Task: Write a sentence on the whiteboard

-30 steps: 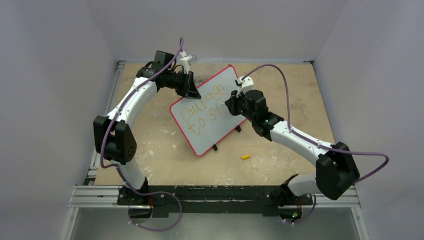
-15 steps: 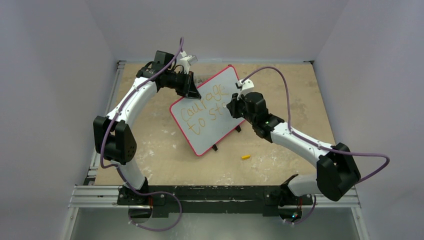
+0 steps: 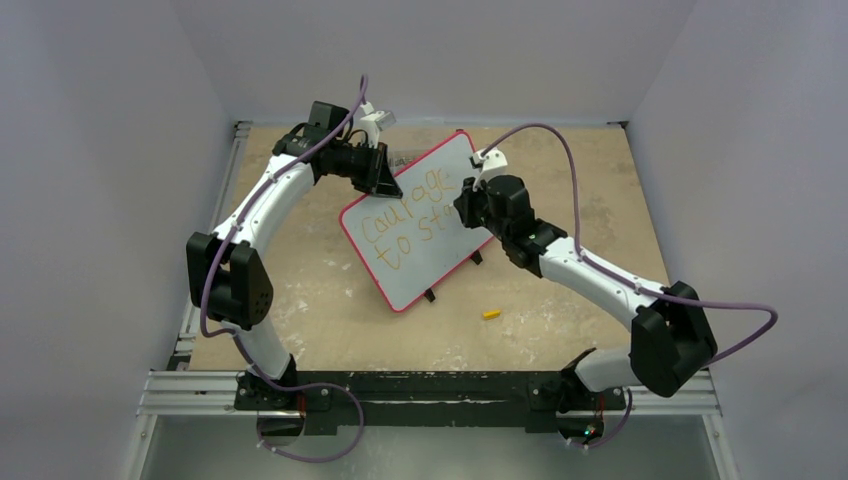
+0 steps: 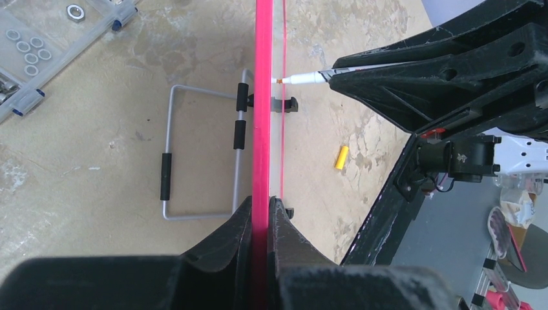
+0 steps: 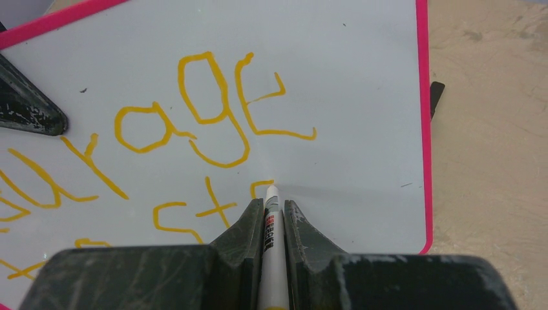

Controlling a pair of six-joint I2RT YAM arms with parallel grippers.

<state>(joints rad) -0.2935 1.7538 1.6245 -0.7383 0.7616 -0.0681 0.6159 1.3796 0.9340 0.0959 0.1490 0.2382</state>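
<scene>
The marker (image 5: pixel 271 239), clamped in the right pincer (image 5: pixel 268 208), is best pressed lightly just ahead; the whiteboard (image 5: pixel 362 97) is pinched at its rim by the left pincer (image 4: pixel 260 210).

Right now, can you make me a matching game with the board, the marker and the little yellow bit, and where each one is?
Things:
1. board
2. marker
3. yellow bit

Places:
A. lying loose on the table
B. rim pinched by the left fingers
C. in the right fingers, tip at the board

Pairs: 1-B, 2-C, 3-A.
</scene>
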